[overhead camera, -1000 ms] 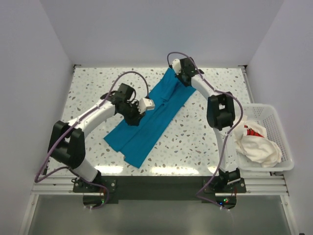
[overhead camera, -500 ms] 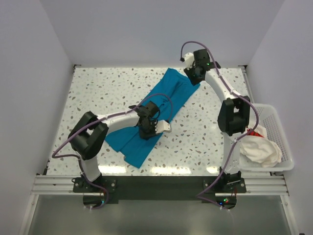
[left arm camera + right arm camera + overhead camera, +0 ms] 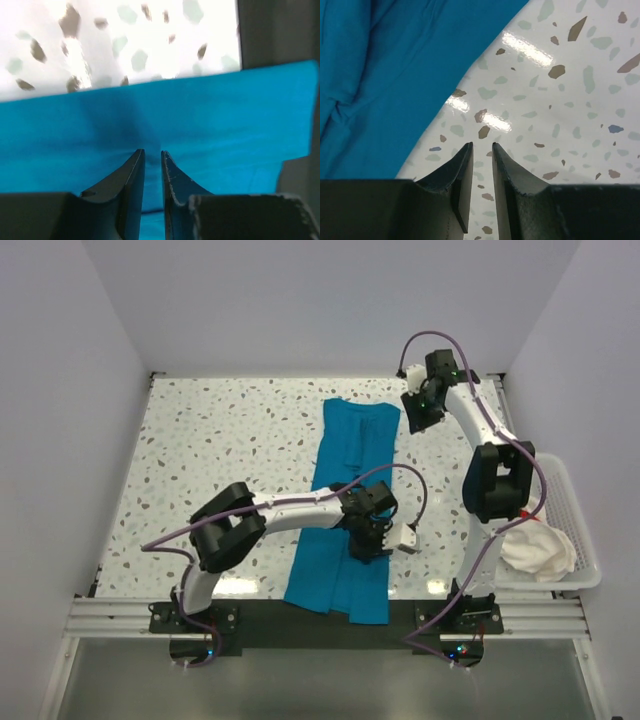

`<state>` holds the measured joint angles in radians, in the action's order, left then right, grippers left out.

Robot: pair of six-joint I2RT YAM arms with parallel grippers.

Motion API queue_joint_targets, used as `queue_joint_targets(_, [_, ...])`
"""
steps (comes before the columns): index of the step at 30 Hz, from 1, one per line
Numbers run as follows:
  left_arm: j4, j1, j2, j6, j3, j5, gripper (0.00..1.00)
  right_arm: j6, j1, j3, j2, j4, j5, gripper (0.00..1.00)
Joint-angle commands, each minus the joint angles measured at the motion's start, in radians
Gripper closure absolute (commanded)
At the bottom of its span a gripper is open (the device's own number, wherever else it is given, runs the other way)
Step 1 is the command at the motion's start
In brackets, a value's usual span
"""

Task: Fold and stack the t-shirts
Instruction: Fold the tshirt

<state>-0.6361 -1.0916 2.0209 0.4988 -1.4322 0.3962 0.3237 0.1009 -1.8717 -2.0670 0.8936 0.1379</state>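
The teal-blue t-shirt [image 3: 345, 465] lies as a long folded strip from the far middle of the table to the near edge, where its lower end hangs over. My left gripper [image 3: 367, 540] is down on the strip's right side near the front. In the left wrist view its jaws [image 3: 152, 152] are slightly open over flat teal cloth [image 3: 225, 110], with no cloth bunched between them. My right gripper [image 3: 417, 420] is nearly shut and empty over bare table just right of the shirt's far corner [image 3: 395, 75]. The white t-shirt with red marks [image 3: 540, 548] lies crumpled in the basket.
The white mesh basket [image 3: 588, 540] stands off the table's right side. The speckled table top [image 3: 210, 440] has white walls on three sides. A black rail [image 3: 300, 615] runs along the near edge under the shirt's overhang.
The teal shirt has swung from a diagonal to nearly straight and slid toward the near edge. My left gripper moved right and nearer with it. My right gripper moved right, off the shirt.
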Motion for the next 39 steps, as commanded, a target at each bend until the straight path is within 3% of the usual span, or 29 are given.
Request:
queue_joint_targets(1, [0.102, 0.059, -0.051, -0.143, -0.077, 0.171, 0.75, -0.041, 0.011, 0.006, 0.058, 0.010, 0.066, 0.74])
queue_joint_targets(4, [0.237, 0.192, -0.157, -0.262, -0.048, 0.265, 0.71, -0.075, 0.011, -0.012, 0.041, 0.001, 0.124, 0.75])
queue_joint_targets(8, [0.314, 0.384, -0.172, -0.331, -0.066, 0.274, 0.69, -0.138, 0.013, -0.067, -0.017, -0.005, 0.202, 0.79])
queue_joint_targets(14, [0.294, 0.547, 0.002, -0.420, -0.224, 0.234, 0.72, -0.187, 0.062, -0.098, -0.099, -0.027, 0.216, 0.89])
queue_joint_targets(20, [0.368, 0.607, 0.137, -0.491, -0.292, 0.135, 0.75, -0.153, 0.134, -0.092, -0.156, -0.031, 0.174, 0.96])
queue_joint_targets(30, [0.349, 0.650, 0.292, -0.551, -0.369, 0.049, 0.80, -0.085, 0.178, -0.182, -0.318, -0.099, -0.098, 1.00])
queue_joint_targets(39, [0.378, 0.740, 0.298, -0.615, -0.298, 0.035, 0.81, 0.031, 0.241, -0.421, -0.499, -0.151, -0.271, 1.00])
